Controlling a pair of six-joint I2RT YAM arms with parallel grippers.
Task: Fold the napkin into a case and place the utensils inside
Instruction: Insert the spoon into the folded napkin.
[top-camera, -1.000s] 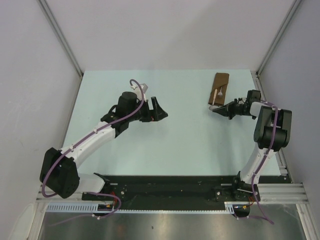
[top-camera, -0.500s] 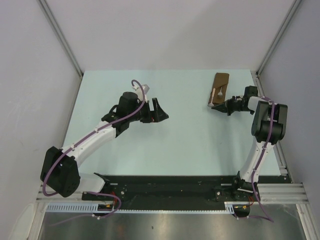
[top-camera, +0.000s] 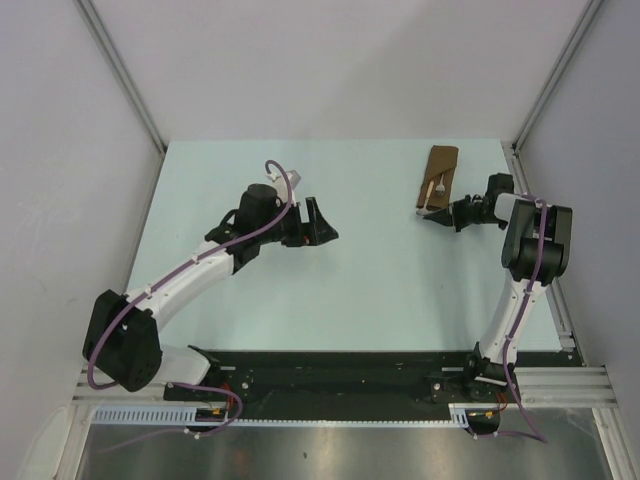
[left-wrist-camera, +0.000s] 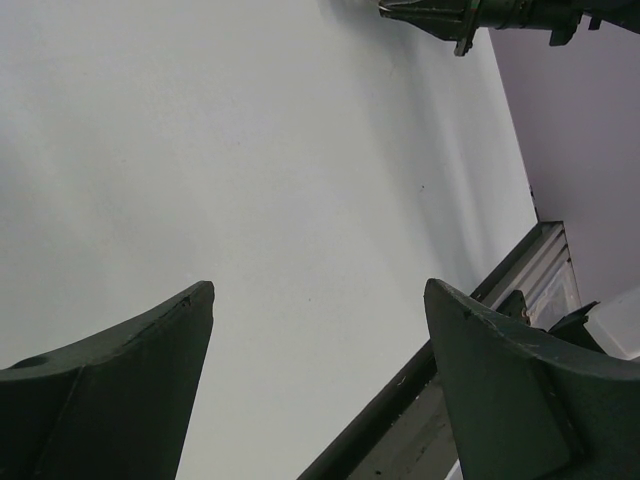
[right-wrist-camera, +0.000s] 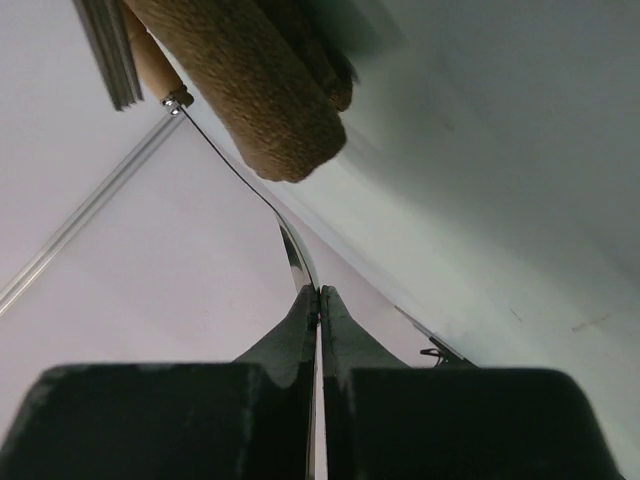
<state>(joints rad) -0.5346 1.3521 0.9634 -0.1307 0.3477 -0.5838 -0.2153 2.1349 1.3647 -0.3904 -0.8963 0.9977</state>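
Two hands: my left hand (top-camera: 322, 222) was spread wide over the bare counter (top-camera: 380, 290) and held nothing. My right hand (top-camera: 430, 214) had its fingertips pressed together.
Change: over the last second my right hand had crept a little farther out toward the near end of the case (top-camera: 441, 168), with the wrist swinging in behind it. My left hand had barely stirred.
Meaning: I judged the folding not yet done. The small advance looked like a nudge or tuck at the open end, not a fresh reach.
Case: the narrow brown cloth lay at the far right of the counter, its length running away from me and slightly tilted.
Spoon: the pale-handled spoon (top-camera: 431, 191) lay along the left side of the case with its handle showing. I could not tell how far in it sat.
Metal: in my right wrist view a thin metal strip (right-wrist-camera: 293, 255) ran down to my closed fingertips. I could not tell whether I was pinching it.
Case to right hand: the near end of the case was just beside my fingertips, ahead of them. From above I could not tell whether they touched.
Case to left hand: well apart, with open counter between.
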